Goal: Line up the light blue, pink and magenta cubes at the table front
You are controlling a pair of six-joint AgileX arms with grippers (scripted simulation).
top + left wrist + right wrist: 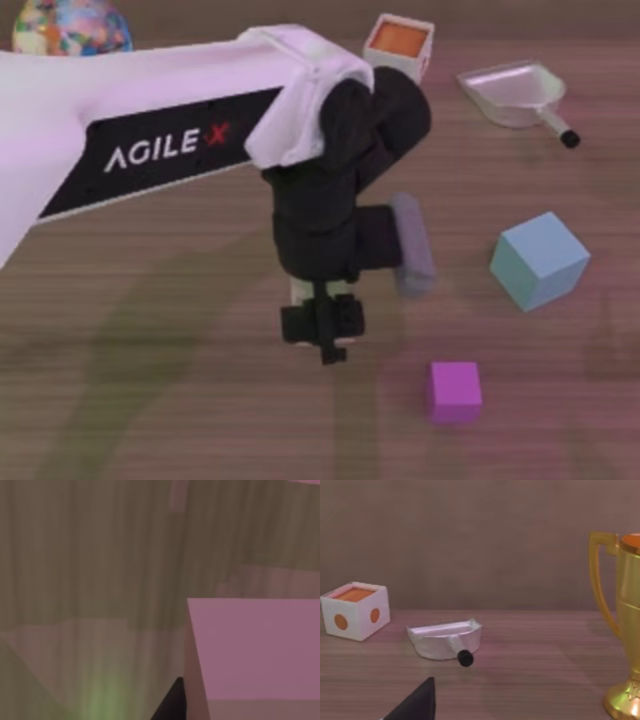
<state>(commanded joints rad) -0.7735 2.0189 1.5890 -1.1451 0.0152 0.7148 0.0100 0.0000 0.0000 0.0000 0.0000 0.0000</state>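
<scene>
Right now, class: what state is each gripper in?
Left gripper: at the pink cube, cannot be told.
Right gripper: parked out of top view, cannot be told.

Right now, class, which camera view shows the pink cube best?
The left wrist view: the pink cube fills it close up. In the top view the left arm hides nearly all of it. The right wrist view shows none.

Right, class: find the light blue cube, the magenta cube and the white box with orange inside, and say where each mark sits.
light blue cube (545, 250), top view, on its top face.
magenta cube (455, 385), top view, on its top face.
white box (369, 617), right wrist view, on its dotted side wall.
</scene>
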